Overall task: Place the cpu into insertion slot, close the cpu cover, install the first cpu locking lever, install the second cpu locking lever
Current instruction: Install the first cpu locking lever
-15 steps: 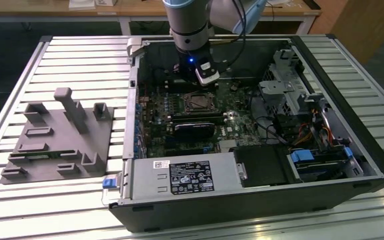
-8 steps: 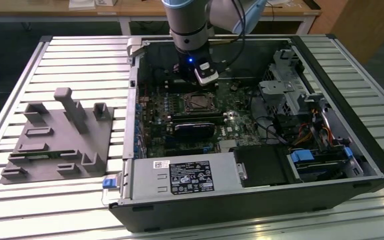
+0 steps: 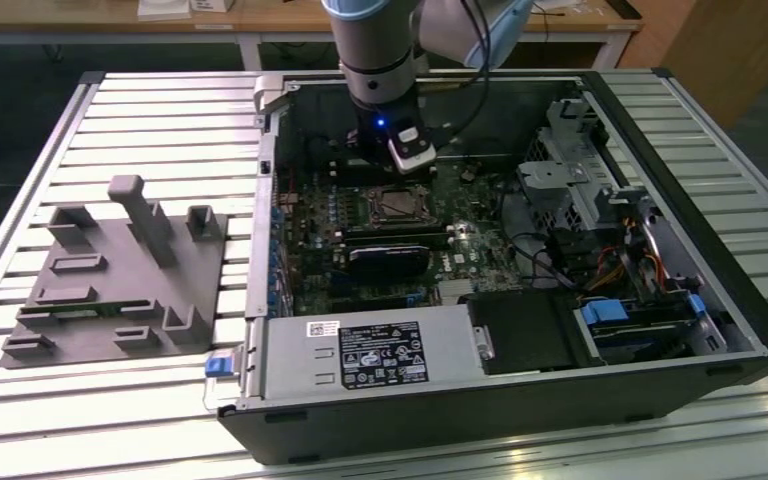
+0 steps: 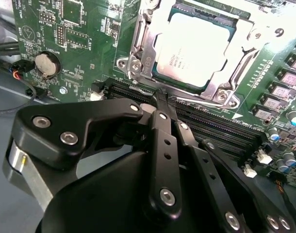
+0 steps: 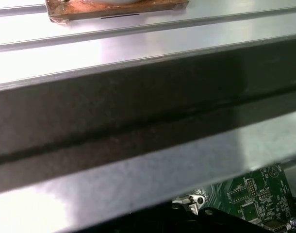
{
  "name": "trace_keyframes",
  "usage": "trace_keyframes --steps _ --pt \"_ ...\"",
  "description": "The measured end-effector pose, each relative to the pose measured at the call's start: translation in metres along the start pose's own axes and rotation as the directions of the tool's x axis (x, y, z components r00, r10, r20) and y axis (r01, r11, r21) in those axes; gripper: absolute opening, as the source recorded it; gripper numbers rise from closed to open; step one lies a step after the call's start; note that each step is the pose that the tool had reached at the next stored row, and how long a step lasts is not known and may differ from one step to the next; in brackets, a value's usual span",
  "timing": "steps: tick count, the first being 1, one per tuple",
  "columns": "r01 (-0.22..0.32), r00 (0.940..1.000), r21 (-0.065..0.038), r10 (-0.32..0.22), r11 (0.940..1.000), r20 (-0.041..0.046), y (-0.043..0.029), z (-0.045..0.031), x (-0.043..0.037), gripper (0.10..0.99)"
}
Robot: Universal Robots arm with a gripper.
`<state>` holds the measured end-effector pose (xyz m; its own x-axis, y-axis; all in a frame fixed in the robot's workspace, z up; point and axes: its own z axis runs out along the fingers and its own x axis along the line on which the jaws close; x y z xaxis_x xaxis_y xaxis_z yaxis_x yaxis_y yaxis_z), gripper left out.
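Note:
The cpu (image 4: 196, 46), a silver-grey square, lies in the insertion slot (image 3: 395, 205) on the green board. The cpu cover (image 4: 221, 83), a silver frame, lies flat over the chip's edges. My gripper (image 4: 161, 97) hangs just above the board beside the socket, over the long black memory slots (image 4: 211, 121). Its two black fingers meet at the tip with nothing between them. In the exterior view the gripper (image 3: 408, 175) sits just behind the socket, inside the open computer case. I cannot make out how the locking levers stand.
The case's metal wall (image 5: 138, 111) runs close by in the first wrist view. A black graphics card (image 3: 387, 262), power supply (image 3: 371, 355) and drive cage (image 3: 584, 180) surround the socket. A grey fixture block (image 3: 117, 270) stands on the slatted table at the exterior view's left.

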<state>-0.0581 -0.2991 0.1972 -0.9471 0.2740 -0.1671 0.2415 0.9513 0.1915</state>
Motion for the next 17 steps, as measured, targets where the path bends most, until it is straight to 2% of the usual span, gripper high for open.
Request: trace_keyframes --steps 9,14,17 --pt "-0.006 1.0000 0.013 0.006 0.9999 0.0046 -0.0008 0.0032 0.0005 0.106" --pt "-0.006 1.0000 0.013 0.006 0.9999 0.0044 -0.0012 0.0050 0.0009 0.106" --pt "-0.007 1.0000 0.009 0.007 0.9999 0.0035 -0.0012 0.0052 0.0009 0.106"
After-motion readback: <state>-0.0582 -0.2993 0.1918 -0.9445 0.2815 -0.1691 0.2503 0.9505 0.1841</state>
